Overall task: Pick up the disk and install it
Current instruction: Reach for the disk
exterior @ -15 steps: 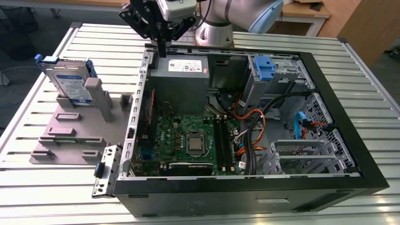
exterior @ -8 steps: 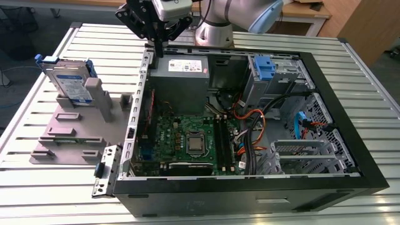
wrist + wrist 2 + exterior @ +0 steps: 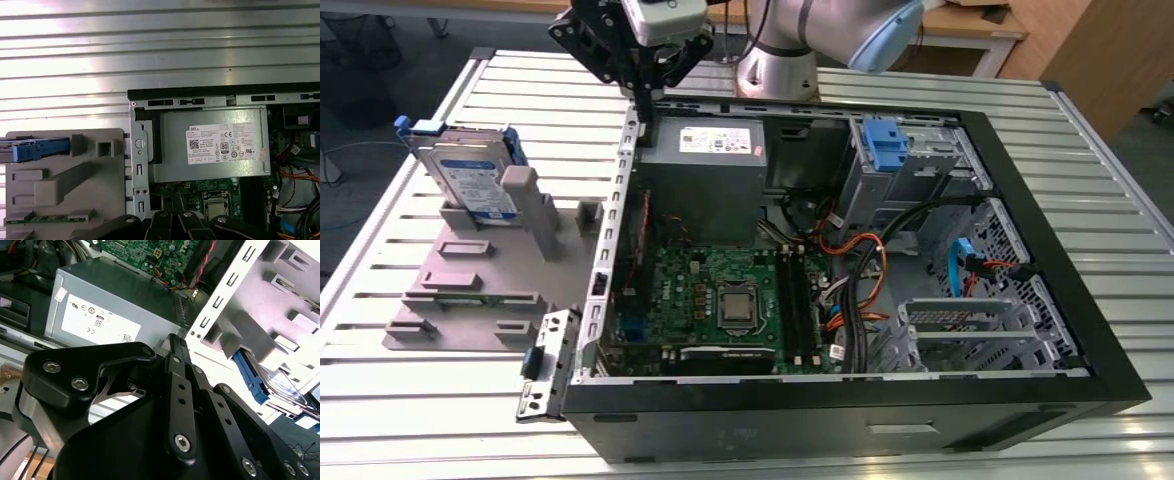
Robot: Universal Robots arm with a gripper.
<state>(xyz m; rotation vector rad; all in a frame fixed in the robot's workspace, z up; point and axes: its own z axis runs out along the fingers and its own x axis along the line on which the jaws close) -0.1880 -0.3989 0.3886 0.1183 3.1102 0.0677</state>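
Observation:
The disk (image 3: 471, 180) is a silver drive with a white-and-blue label and blue side rails. It stands on edge in a grey fixture (image 3: 467, 275) at the exterior view's left, beside the open computer case (image 3: 1014, 200). My gripper (image 3: 642, 98) hangs above the case's far left corner, well away from the disk. It is shut, with nothing between its fingers. The second wrist view has the gripper (image 3: 177, 338) over the case edge and the disk (image 3: 282, 390) off to one side. From the first wrist view the disk (image 3: 37, 150) appears edge-on in the fixture.
Inside the case sit a grey power supply (image 3: 707, 150) with a white sticker, a green motherboard (image 3: 720, 295), orange and black cables (image 3: 854, 270) and a drive cage holding a bare blue bracket (image 3: 886, 145). All of this rests on a slatted metal table (image 3: 1094, 140).

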